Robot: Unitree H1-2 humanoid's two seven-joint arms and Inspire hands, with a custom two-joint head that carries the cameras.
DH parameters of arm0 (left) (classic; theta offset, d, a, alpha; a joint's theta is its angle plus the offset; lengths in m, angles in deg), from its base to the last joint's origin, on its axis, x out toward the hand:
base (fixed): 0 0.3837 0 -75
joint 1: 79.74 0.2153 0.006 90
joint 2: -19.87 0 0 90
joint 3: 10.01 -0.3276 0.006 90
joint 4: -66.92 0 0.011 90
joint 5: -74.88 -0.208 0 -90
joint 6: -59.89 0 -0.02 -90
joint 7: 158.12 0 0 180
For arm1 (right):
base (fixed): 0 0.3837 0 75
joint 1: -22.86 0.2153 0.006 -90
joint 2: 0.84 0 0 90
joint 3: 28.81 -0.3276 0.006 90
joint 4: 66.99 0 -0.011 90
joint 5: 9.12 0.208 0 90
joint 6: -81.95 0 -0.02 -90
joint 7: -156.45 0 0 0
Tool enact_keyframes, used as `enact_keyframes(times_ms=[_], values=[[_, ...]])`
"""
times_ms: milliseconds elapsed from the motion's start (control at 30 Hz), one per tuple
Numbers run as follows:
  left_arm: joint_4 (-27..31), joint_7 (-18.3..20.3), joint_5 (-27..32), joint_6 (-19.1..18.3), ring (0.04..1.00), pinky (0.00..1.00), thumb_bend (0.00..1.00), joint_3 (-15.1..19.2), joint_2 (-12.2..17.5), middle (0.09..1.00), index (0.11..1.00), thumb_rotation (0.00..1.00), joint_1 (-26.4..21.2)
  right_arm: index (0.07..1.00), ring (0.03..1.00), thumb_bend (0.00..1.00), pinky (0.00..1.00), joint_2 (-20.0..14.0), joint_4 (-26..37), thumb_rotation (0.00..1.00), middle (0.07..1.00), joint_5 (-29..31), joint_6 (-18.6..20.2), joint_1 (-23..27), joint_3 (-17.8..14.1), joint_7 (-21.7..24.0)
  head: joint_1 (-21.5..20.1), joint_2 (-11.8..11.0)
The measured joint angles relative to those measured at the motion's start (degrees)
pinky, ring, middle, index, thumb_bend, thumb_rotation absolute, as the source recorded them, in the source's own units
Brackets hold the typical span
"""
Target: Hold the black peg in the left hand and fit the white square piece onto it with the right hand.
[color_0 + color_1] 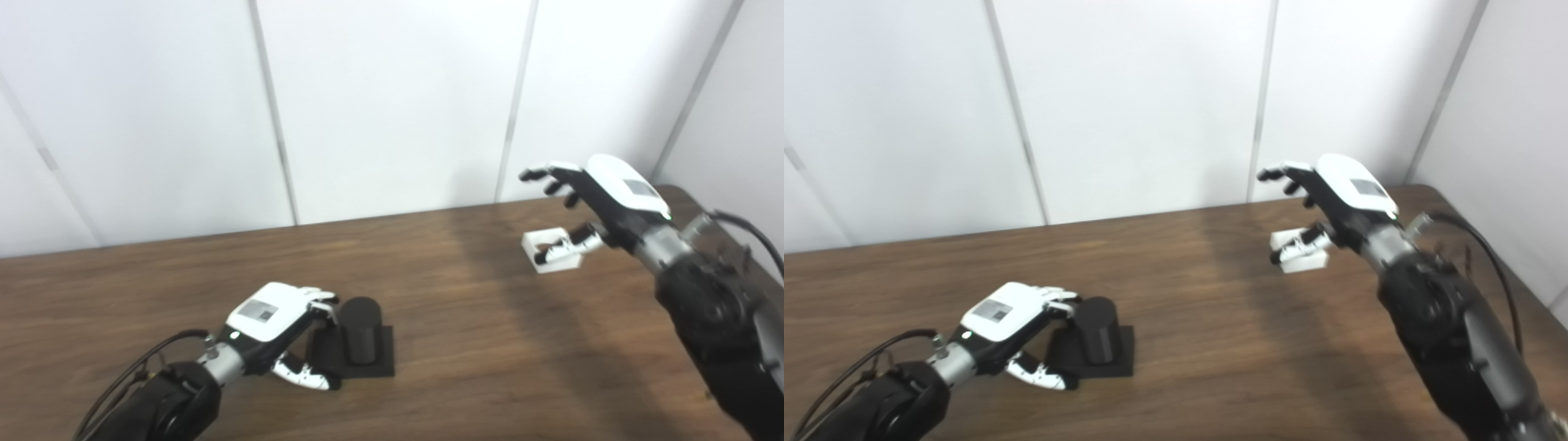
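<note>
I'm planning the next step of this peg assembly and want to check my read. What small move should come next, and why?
Probably lower the right hand to the white square piece: the left hand's fingertips are already at the left side of the black cylindrical peg, which stands upright on its black square base on the wooden table. The right hand is open at the white square piece, thumb still in the air above it, so its grasp could follow.

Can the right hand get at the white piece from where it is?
Probably yes: the right hand is open right over the white piece, thumb still in the air above it, and nothing stands between them.
</note>
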Motion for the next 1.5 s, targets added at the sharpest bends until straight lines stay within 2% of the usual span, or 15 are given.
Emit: enact_keyframes(times_ms=[67,100,267,333,433,533,600,800,1000,1067,1233,1500], values=[[0.00,-0.16,0.03,0.24,0.862,0.80,0.52,0.17,0.06,0.853,0.493,0.06,0.17,0.795,0.793,0.81,0.63,-1.69,-0.93,0.11,0.846,-1.87,0.57,1.34,1.69,3.20,-0.27,-0.70],[0.00,-0.43,0.03,0.62,0.853,0.79,0.52,0.20,0.13,0.847,0.492,0.06,0.25,0.805,0.814,0.84,0.65,-2.30,-1.40,0.11,0.862,-2.38,0.87,1.86,2.11,4.32,-2.02,-1.66],[-1.36,-3.45,0.03,3.04,0.863,0.79,0.52,0.43,0.70,0.850,0.492,0.06,0.80,0.850,0.902,0.89,0.75,-6.13,-4.75,0.14,0.930,-7.21,2.80,5.49,6.22,12.34,-3.88,-2.64],[-1.60,-3.79,0.03,3.47,0.869,0.80,0.52,0.50,0.77,0.857,0.493,0.06,0.84,0.854,0.919,0.91,0.79,-6.81,-6.36,0.12,0.941,-8.89,3.60,6.54,7.18,14.51,-4.58,-2.99],[-2.27,-4.59,0.03,4.29,0.878,0.82,0.52,0.50,1.03,0.867,0.493,0.07,0.83,0.851,0.920,0.94,0.81,-6.99,-8.58,0.19,0.942,-10.54,3.83,7.87,8.33,16.14,-5.11,-2.99],[-2.99,-5.33,0.03,5.31,0.874,0.82,0.52,0.48,1.10,0.863,0.493,0.07,0.78,0.842,0.915,0.98,0.81,-6.87,-12.35,0.25,0.936,-12.59,3.79,9.31,9.78,16.08,-5.11,-3.25],[-3.32,-5.76,0.03,6.01,0.873,0.82,0.52,0.51,1.22,0.859,0.493,0.07,0.81,0.846,0.916,0.98,0.81,-6.71,-15.35,0.25,0.939,-13.74,3.78,10.09,10.44,15.84,-5.20,-3.34],[-3.52,-6.18,0.03,6.74,0.869,0.82,0.52,0.57,1.84,0.856,0.493,0.07,0.81,0.846,0.908,0.97,0.83,-4.89,-22.39,0.19,0.933,-15.32,3.45,13.45,13.00,14.87,-5.20,-3.34],[-3.55,-6.22,0.06,6.78,0.871,0.82,0.52,0.53,1.80,0.866,0.493,0.07,0.81,0.837,0.878,0.93,0.73,-2.95,-27.84,0.15,0.911,-15.41,2.07,14.95,14.55,11.71,-4.67,-3.16],[-3.54,-6.22,0.06,6.77,0.871,0.82,0.52,0.53,1.79,0.864,0.493,0.07,0.81,0.835,0.875,0.92,0.73,-2.66,-29.78,0.15,0.906,-15.41,1.76,15.18,15.01,10.55,-4.23,-3.08],[-3.49,-6.22,0.06,6.73,0.863,0.81,0.52,0.62,1.79,0.850,0.493,0.07,0.92,0.834,0.872,0.90,0.73,-1.75,-32.18,0.15,0.899,-15.10,1.41,15.33,15.23,8.06,-3.88,-2.99],[-1.71,-5.66,0.06,4.90,0.866,0.82,0.52,0.65,1.83,0.852,0.493,0.07,1.47,0.822,0.867,0.89,0.73,-0.10,-35.61,0.14,0.893,-14.68,-0.02,15.93,16.57,7.18,-3.35,-2.46]])
